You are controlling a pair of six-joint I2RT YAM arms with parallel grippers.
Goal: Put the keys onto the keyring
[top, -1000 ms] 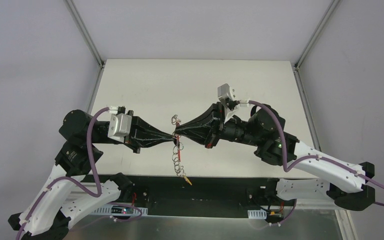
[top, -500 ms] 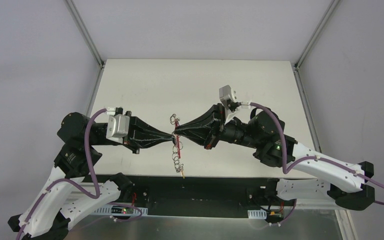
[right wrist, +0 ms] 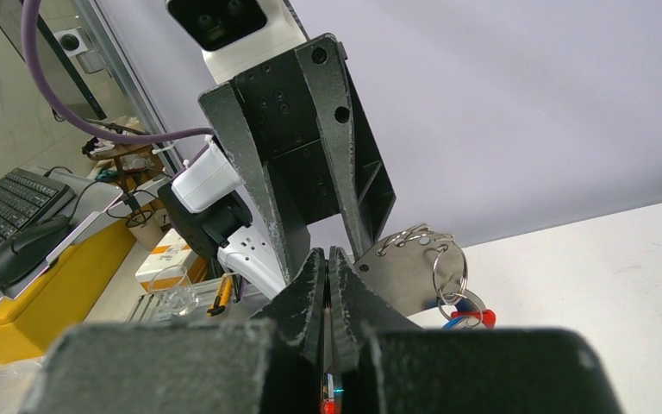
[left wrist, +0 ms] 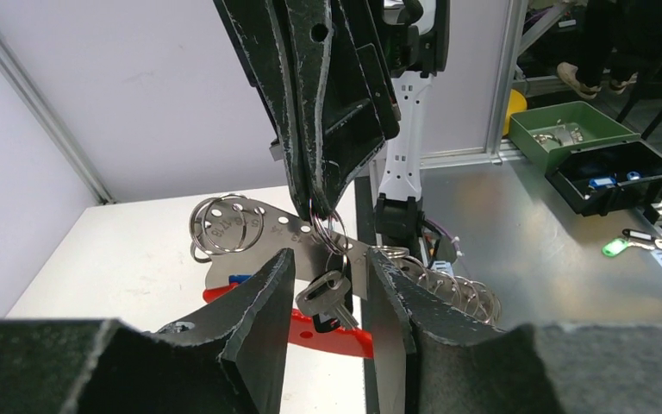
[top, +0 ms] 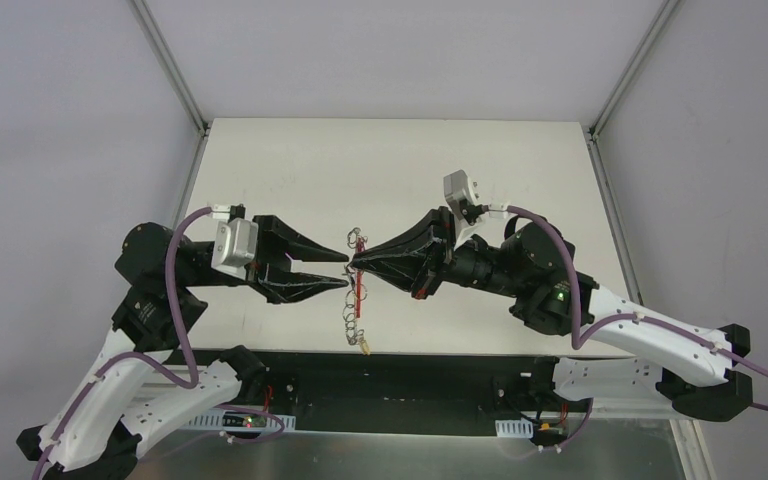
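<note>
The keyring (top: 357, 300) hangs in the air between the two grippers as a chain of silver wire rings with a red strap and a yellowish tag (top: 365, 346) at its low end. My right gripper (top: 354, 262) is shut on its upper part. From the left wrist, those shut fingers (left wrist: 315, 172) pinch a wire ring (left wrist: 326, 226) by a perforated metal plate (left wrist: 250, 226). A silver key (left wrist: 329, 297) dangles from that ring, with a black-headed key (left wrist: 323, 323) behind it. My left gripper (left wrist: 329, 256) stands open around the silver key without touching it. The right wrist view shows the plate (right wrist: 409, 278) and rings (right wrist: 450, 269).
The white table (top: 400, 170) lies below, with metal frame posts at its back corners. Off the table, the left wrist view shows a green tray (left wrist: 573, 129), a black box (left wrist: 616, 172) and a green tag (left wrist: 616, 247) on a metal surface.
My left gripper has opened and let go of the keyring, which it pinched a second ago. The hanging chain has swung slightly, its tag now a little higher. The right gripper stays shut.
</note>
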